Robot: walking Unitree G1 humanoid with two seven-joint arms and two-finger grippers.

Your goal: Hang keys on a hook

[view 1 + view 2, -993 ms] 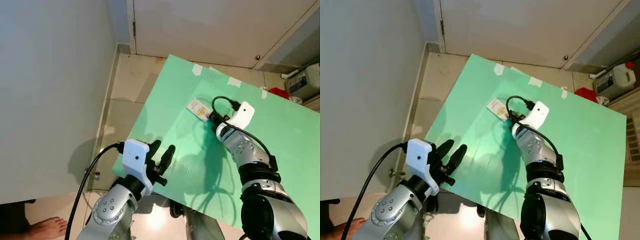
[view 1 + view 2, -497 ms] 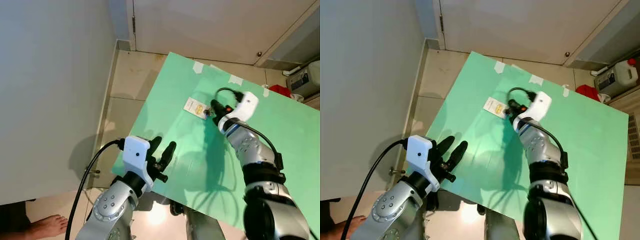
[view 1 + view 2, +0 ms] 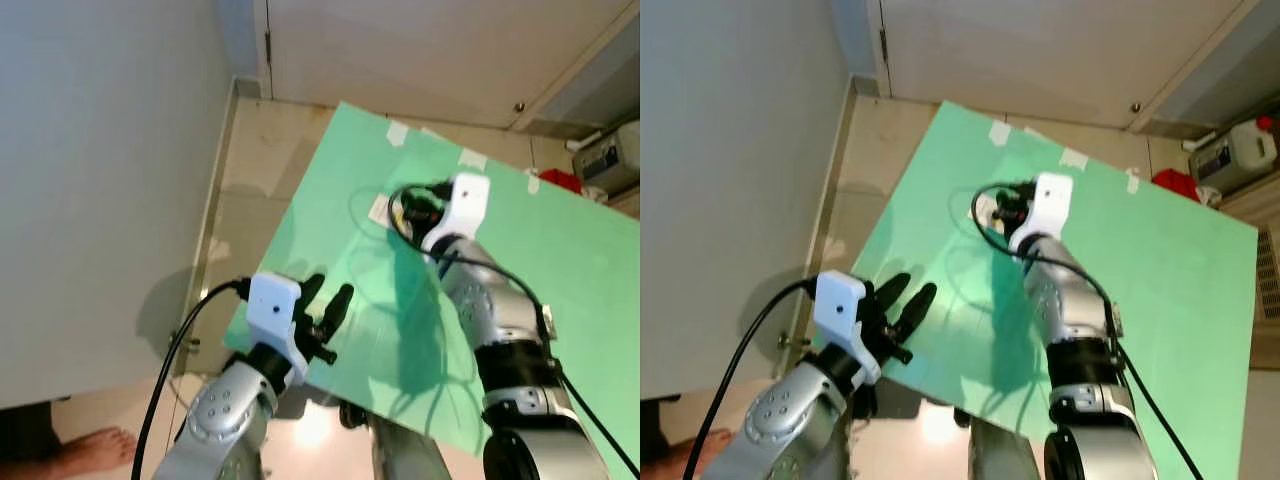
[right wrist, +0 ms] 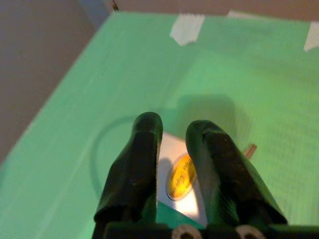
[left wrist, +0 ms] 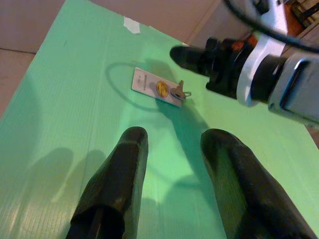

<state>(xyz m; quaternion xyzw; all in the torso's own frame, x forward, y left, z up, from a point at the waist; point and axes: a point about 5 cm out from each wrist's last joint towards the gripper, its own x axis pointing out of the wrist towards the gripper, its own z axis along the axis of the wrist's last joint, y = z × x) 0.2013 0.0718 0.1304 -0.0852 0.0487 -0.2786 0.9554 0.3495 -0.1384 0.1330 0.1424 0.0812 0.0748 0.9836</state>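
Note:
A white key tag with a yellow disc (image 5: pixel 157 88) lies flat on the green board (image 3: pixel 560 290), and a small key (image 5: pixel 179 92) rests at its end. My right gripper (image 4: pixel 174 132) hovers just over the tag, fingers a narrow gap apart, nothing between them; the yellow disc (image 4: pixel 182 175) shows through the gap. In the head views that gripper (image 3: pixel 408 208) sits mid-board beneath its white wrist camera. My left gripper (image 3: pixel 325 305) stands open at the board's near left edge, pointing toward the tag, well short of it.
Strips of tape (image 3: pixel 397 135) hold the board's far edge. A grey wall (image 3: pixel 100 180) rises on the left and a closed door (image 3: pixel 400 50) stands behind. A person's bare foot (image 3: pixel 95 448) is on the floor at lower left. A white jug (image 3: pixel 1235 150) sits far right.
My right gripper has swung left across the board, from beside the key to above the tag. The left arm has held still.

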